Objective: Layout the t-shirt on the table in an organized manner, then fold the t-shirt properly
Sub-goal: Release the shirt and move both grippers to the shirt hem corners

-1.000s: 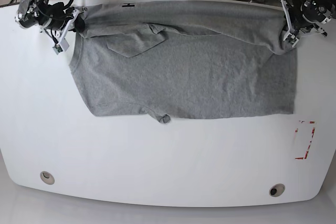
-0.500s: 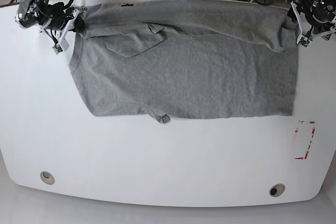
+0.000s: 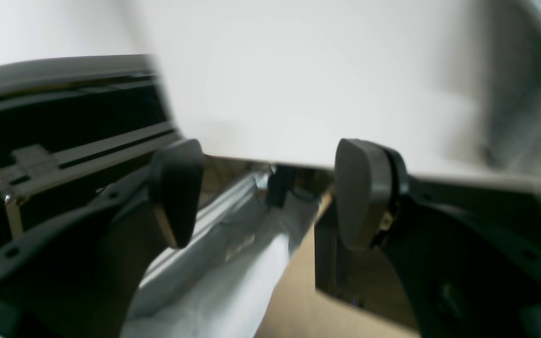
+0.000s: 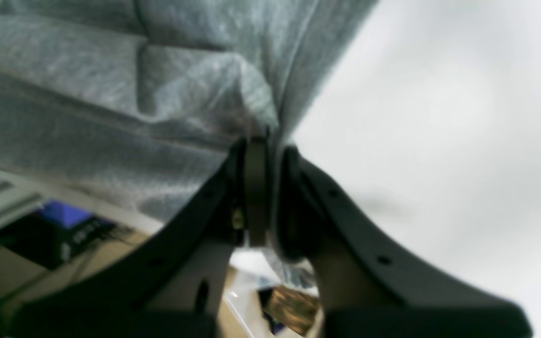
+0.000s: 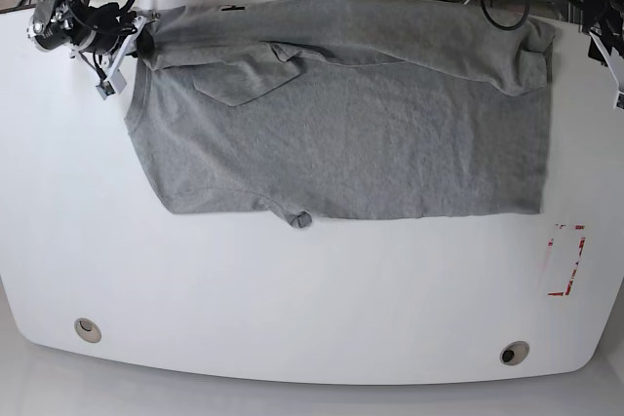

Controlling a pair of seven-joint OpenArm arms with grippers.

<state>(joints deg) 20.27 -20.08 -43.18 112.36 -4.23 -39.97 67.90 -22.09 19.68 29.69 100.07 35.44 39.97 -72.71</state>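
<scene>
A smooth white table (image 5: 292,319) with rounded edges fills the base view. The soft heather-grey t-shirt (image 5: 341,133) lies across the upper middle, its top edge doubled over. The right gripper (image 4: 266,145) fingers pinch cloth at upper left; the left gripper (image 3: 266,188) fingers stand wide, empty. Laying out seems unfinished: the fold needs flattening next.

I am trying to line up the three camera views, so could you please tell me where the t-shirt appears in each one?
Base view: the t-shirt lies spread across the far half of the table.
Right wrist view: grey cloth fills the upper left, pinched in the right gripper.
Left wrist view: a blurred grey strip at the right edge is probably the shirt.
Shared landmark: the white tabletop.
</scene>
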